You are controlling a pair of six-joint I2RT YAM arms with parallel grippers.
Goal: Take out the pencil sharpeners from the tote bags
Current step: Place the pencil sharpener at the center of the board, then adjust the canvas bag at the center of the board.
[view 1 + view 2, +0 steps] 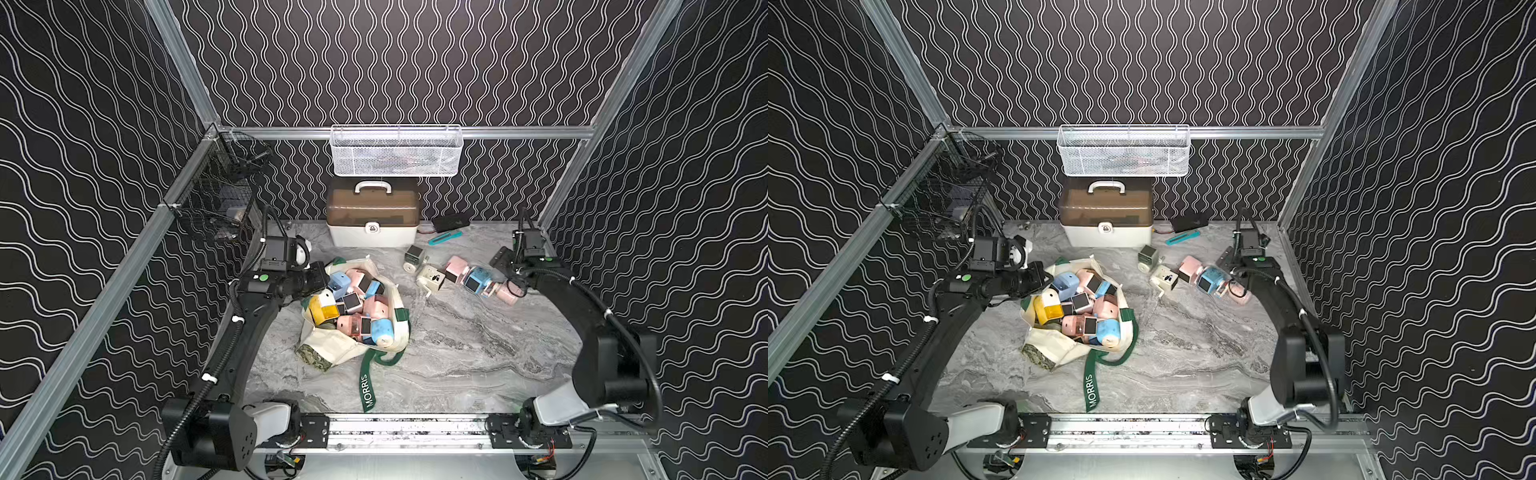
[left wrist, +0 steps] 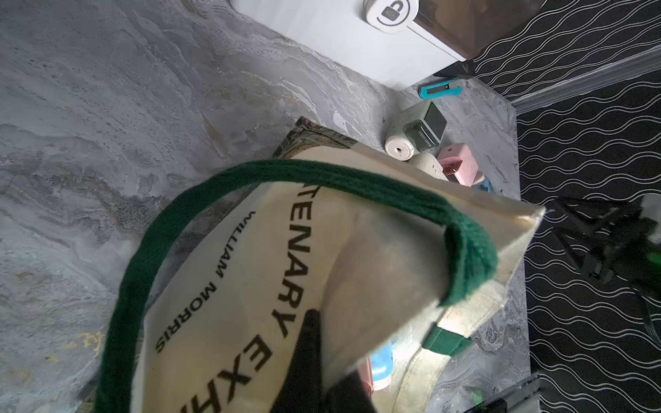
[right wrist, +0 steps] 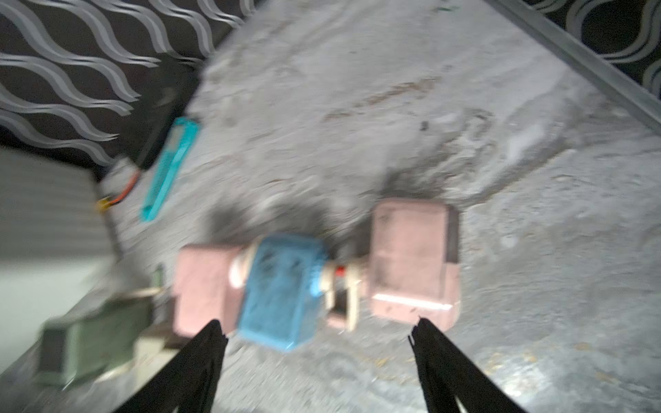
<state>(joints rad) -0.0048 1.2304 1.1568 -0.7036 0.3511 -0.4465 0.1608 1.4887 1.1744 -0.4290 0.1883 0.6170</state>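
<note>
The left gripper is pinching the cream canvas rim of the tote bag at the centre-left of both top views. Its jaws are closed on the fabric, probably so that the mouth is gaping upward and the contents are lying exposed. Inside the bag, a heap of pencil sharpeners in pink, blue, yellow and cream is filling it nearly to the rim. Some are lying under others, so the count is hard to tell. Toward the upper right of the table, five removed sharpeners are lying in a loose row, likely a drop-off spot kept apart from the bag. The right gripper is hanging just over that row with its jaws spread wide and nothing between them, so it looks free to fetch another. One green strap is trailing toward the bottom of the frame. At the back, the case is sitting latched, and what the white basket is holding cannot be made out.
</note>
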